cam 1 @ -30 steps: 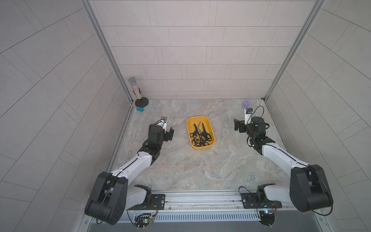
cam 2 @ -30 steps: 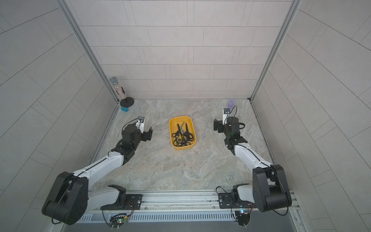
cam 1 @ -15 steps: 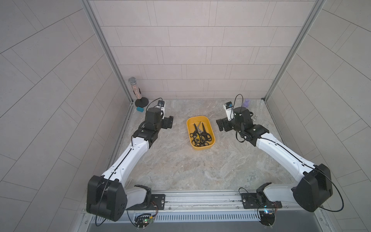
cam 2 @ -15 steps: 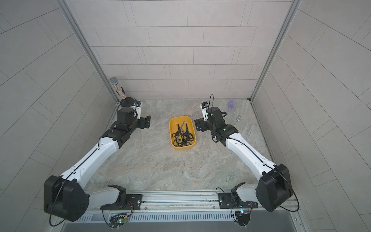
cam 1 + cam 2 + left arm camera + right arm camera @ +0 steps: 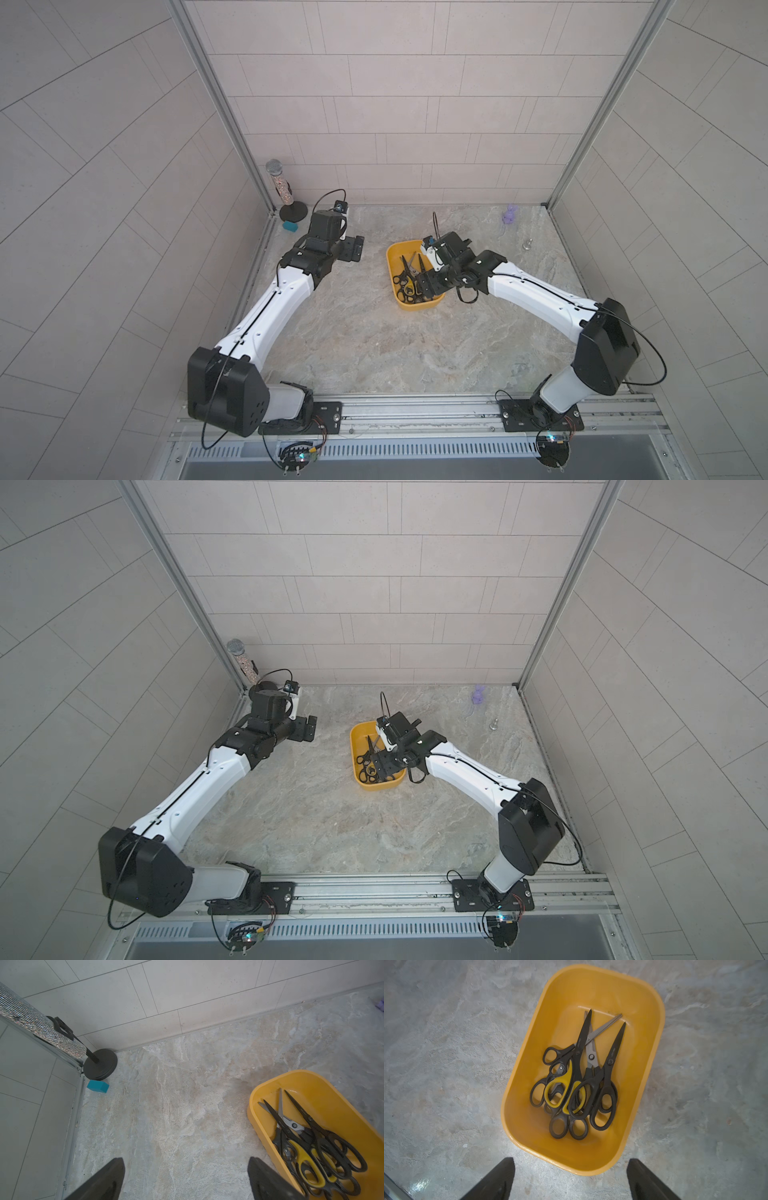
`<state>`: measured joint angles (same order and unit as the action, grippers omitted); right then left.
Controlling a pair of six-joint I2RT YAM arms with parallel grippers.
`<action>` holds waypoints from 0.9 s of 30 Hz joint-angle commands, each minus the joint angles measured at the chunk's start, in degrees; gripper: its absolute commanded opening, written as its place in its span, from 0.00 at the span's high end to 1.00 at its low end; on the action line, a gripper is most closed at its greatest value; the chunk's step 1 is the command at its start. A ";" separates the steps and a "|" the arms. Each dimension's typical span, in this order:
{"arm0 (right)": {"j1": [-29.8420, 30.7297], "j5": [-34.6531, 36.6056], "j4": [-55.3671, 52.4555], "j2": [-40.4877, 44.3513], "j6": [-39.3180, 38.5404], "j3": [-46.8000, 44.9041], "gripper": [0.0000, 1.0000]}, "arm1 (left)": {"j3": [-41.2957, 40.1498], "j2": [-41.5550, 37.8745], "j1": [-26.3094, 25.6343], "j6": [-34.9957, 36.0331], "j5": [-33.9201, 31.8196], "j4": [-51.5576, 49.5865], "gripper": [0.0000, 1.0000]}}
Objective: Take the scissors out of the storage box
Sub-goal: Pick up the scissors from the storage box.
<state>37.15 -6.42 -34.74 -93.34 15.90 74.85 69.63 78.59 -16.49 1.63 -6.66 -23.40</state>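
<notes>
The yellow storage box [image 5: 392,253] [image 5: 355,737] stands mid-table. Several scissors [image 5: 405,274] [image 5: 579,1076] lie piled inside, handles toward the near end. Most have black loop handles; one pair has yellow-and-black handles [image 5: 560,1088]. My right gripper [image 5: 430,286] [image 5: 571,1160] hangs open over the box's near right end and holds nothing; in the right wrist view its tips frame the box's rim [image 5: 581,1173]. My left gripper [image 5: 353,248] [image 5: 186,1160] is open and empty over bare table, left of the box [image 5: 255,1093].
A glittery microphone on a round black stand [image 5: 279,183] and a small teal block [image 5: 290,225] sit in the back left corner. A purple trinket [image 5: 510,214] and a small metal piece [image 5: 528,245] lie at the back right. Tiled walls enclose three sides.
My right arm has swung left from the back right to above the box's near end. My left arm has stretched out, with its gripper staying left of the box.
</notes>
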 commanded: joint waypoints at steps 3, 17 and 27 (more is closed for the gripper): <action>0.12 0.52 -2.15 -2.84 3.35 2.02 0.16 | -0.49 0.97 -0.83 -3.08 -4.68 -6.60 0.00; -0.59 4.40 -0.06 -12.43 7.64 7.15 0.36 | -2.56 1.40 -1.99 -5.77 -5.66 -5.52 0.00; -2.71 3.87 1.70 -15.17 9.36 6.89 0.49 | -3.08 1.48 -1.89 -6.31 -6.13 -4.60 0.00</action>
<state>34.50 -3.49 -33.06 -106.72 24.18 81.28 67.16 80.99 -18.20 -3.88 -11.90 -28.91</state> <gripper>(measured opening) 0.516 0.996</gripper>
